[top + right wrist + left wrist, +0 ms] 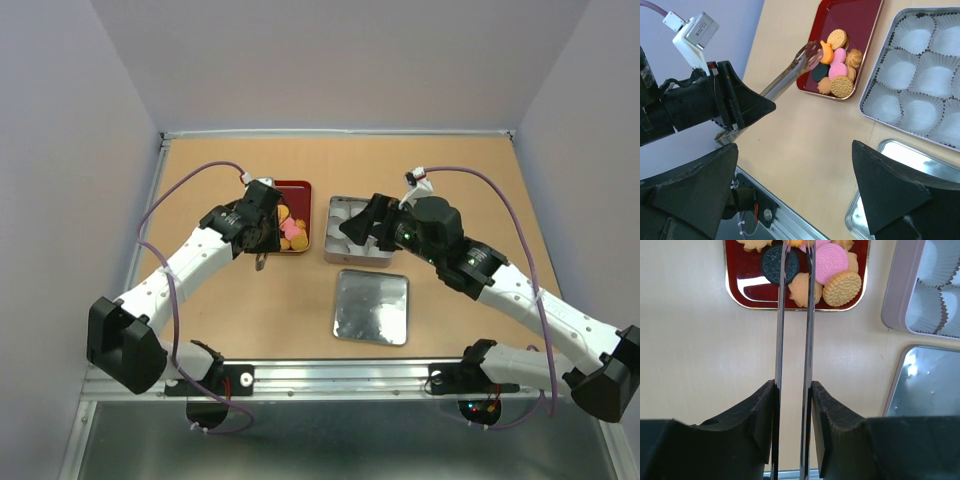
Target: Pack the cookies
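Left gripper (794, 407) clamps slim steel tongs (780, 330) over ridged round cookies (842, 288) in a glossy red tray (747, 291); right gripper (794, 146) gapes wide.

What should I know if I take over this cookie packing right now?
Left tool shut on tongs, tips over the cookies in the red tray; whether one is gripped is unclear.
Right tool open, empty, hovering by the tin.
Lid lies on the table; visible paper cups all empty.
Done: lid off. Left: move every cookie into the cups.
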Robot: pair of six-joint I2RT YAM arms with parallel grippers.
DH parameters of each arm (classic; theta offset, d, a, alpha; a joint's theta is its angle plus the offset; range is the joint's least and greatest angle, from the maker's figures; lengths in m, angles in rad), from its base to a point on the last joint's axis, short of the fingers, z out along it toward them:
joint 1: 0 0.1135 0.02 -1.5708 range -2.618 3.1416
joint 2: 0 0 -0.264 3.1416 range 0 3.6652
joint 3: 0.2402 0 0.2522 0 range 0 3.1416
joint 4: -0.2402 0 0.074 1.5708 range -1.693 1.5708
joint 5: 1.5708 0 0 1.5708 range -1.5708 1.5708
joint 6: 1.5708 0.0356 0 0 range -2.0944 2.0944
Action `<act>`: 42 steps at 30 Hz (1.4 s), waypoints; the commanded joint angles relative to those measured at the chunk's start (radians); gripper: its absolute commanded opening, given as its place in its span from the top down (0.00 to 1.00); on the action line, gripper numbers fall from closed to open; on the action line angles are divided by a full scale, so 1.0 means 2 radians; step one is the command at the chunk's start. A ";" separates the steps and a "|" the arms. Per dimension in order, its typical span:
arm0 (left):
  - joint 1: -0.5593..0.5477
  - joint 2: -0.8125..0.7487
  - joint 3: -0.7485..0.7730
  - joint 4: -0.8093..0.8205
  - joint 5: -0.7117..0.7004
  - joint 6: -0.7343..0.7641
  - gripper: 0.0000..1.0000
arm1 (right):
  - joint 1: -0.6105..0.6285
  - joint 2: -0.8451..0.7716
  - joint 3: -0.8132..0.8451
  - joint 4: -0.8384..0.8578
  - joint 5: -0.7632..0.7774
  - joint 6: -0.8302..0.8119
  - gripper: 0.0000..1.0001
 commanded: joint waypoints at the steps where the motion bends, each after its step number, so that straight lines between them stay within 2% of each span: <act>1: 0.000 0.005 0.020 -0.009 -0.035 0.004 0.57 | -0.002 0.000 0.000 0.005 -0.002 0.000 0.00; 7: 0.001 0.014 0.017 0.000 -0.057 0.000 0.53 | -0.002 0.004 -0.001 0.006 -0.005 0.001 0.00; 13: 0.000 0.020 0.013 0.018 -0.056 -0.004 0.46 | -0.003 0.012 -0.002 0.005 -0.009 0.006 0.00; 27: 0.012 0.045 0.020 0.038 -0.053 0.000 0.43 | -0.002 0.021 -0.001 0.006 -0.013 0.006 0.00; 42: 0.012 0.080 0.031 0.057 -0.016 -0.001 0.44 | -0.003 0.029 -0.001 0.006 -0.018 0.003 0.00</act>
